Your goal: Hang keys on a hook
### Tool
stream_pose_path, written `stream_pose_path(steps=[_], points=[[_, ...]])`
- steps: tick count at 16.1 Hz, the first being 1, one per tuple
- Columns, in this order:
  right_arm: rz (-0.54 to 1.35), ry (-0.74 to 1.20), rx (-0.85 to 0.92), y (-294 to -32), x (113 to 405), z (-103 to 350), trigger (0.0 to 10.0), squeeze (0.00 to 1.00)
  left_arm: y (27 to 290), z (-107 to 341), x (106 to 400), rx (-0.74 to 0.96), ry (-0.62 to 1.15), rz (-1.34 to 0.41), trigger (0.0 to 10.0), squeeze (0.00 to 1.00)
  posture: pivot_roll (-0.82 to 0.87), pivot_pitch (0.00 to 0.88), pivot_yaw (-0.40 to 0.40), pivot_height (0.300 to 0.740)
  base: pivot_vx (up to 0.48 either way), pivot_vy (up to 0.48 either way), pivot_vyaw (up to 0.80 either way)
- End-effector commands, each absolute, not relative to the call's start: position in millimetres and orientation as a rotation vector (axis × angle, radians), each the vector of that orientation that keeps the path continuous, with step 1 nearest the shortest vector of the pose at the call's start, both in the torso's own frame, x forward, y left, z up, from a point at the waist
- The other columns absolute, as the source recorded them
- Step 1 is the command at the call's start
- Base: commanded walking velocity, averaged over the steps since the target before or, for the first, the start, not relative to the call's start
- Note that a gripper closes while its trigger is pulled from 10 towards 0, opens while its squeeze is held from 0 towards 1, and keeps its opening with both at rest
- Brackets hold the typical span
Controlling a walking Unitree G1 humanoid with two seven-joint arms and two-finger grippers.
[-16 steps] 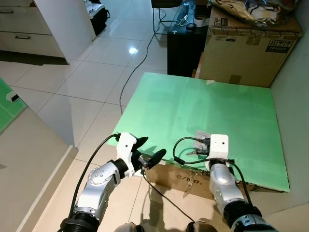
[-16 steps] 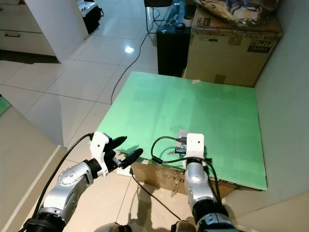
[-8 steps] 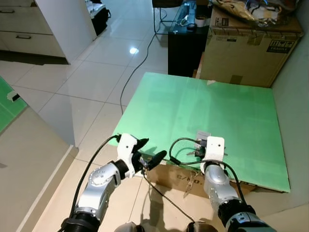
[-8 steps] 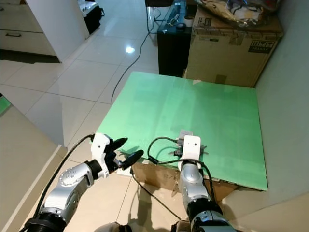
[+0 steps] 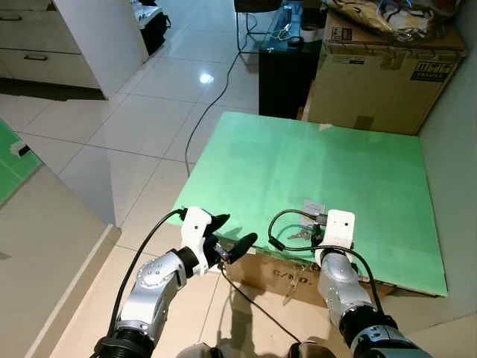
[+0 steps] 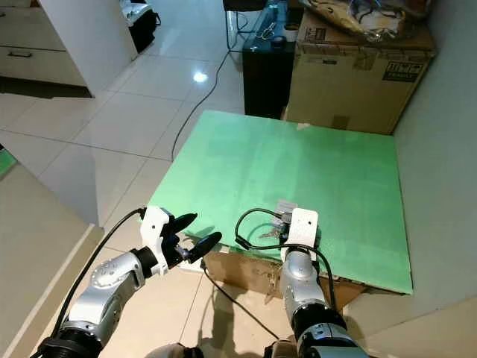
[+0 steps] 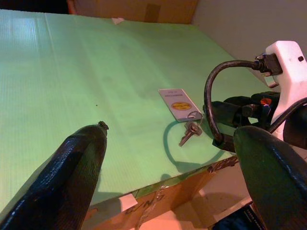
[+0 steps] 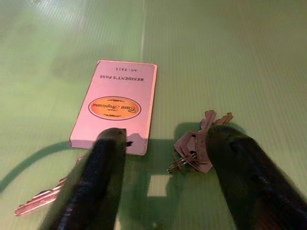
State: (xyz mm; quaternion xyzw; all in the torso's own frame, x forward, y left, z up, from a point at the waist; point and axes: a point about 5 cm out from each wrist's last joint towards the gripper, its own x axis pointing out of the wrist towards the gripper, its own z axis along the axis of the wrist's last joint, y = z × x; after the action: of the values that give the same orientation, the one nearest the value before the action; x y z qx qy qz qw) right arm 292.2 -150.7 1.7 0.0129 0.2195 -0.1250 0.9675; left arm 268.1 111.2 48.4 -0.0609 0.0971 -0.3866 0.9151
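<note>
Likely light, loose and jangly, those keys [image 8: 194, 146]: thin metal lying flat, hard to pinch; best taken at the ring joining them to the pass card [image 8: 117, 105], judged stiff and smooth. Looked like small silver keys plus a pale card with an orange oval. Lay near the front edge of the green board [image 5: 335, 164]. Right pincer [image 8: 160, 177] spread wide astride them, gripping nothing. Left pincer [image 5: 232, 234] parted too, empty, off the board's corner.
</note>
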Motion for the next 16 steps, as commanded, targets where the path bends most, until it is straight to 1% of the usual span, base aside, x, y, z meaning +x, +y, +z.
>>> stream_pose_path(steps=[1, 2, 3, 4, 13, 14, 15, 16], points=[[-0.24, 0.456, 0.041, -145.4, 295.2, 2.8, 10.0, 1.0, 113.1, 46.0, 266.2, -0.116, 0.206, -0.796, 10.0, 0.0, -0.08, 0.109, 0.115, 0.74, 0.0, 0.0, 0.0], [-0.23, 0.462, 0.037, -144.6, 295.9, 2.9, 10.0, 1.0, 113.1, 46.1, 266.4, -0.115, 0.206, -0.796, 10.0, 0.0, -0.08, 0.109, 0.115, 0.74, 0.0, 0.0, 0.0], [-0.226, 0.478, 0.02, -144.6, 296.9, 2.5, 10.0, 0.76, 113.2, 46.3, 267.0, -0.114, 0.205, -0.796, 10.0, 0.0, -0.08, 0.108, 0.117, 0.74, 0.0, 0.0, 0.0], [-0.23, 0.489, 0.015, -146.1, 297.3, 2.0, 10.0, 0.0, 113.1, 46.6, 267.5, -0.113, 0.205, -0.796, 10.0, 0.0, -0.08, 0.108, 0.118, 0.74, 0.0, 0.0, 0.0], [-0.26, 0.565, 0.065, -155.1, 295.2, -4.6, 10.0, 0.0, 113.0, 45.4, 265.4, -0.107, 0.208, -0.806, 10.0, 0.0, -0.07, 0.094, 0.116, 0.74, 0.0, 0.0, 0.0], [-0.252, 0.576, 0.079, -155.8, 293.9, -6.6, 1.8, 0.0, 112.7, 45.3, 265.4, -0.106, 0.208, -0.806, 10.0, 0.0, -0.07, 0.09, 0.116, 0.74, 0.0, 0.0, 0.0], [-0.246, 0.575, 0.082, -155.7, 293.9, -6.6, 0.0, 0.0, 112.4, 45.3, 265.5, -0.106, 0.208, -0.806, 10.0, 0.0, -0.07, 0.089, 0.116, 0.74, 0.0, 0.0, 0.0], [-0.243, 0.574, 0.084, -155.6, 294.0, -6.6, 0.0, 0.0, 112.2, 45.3, 265.6, -0.106, 0.208, -0.807, 10.0, 0.0, -0.07, 0.089, 0.116, 0.74, 0.0, 0.0, 0.0]])
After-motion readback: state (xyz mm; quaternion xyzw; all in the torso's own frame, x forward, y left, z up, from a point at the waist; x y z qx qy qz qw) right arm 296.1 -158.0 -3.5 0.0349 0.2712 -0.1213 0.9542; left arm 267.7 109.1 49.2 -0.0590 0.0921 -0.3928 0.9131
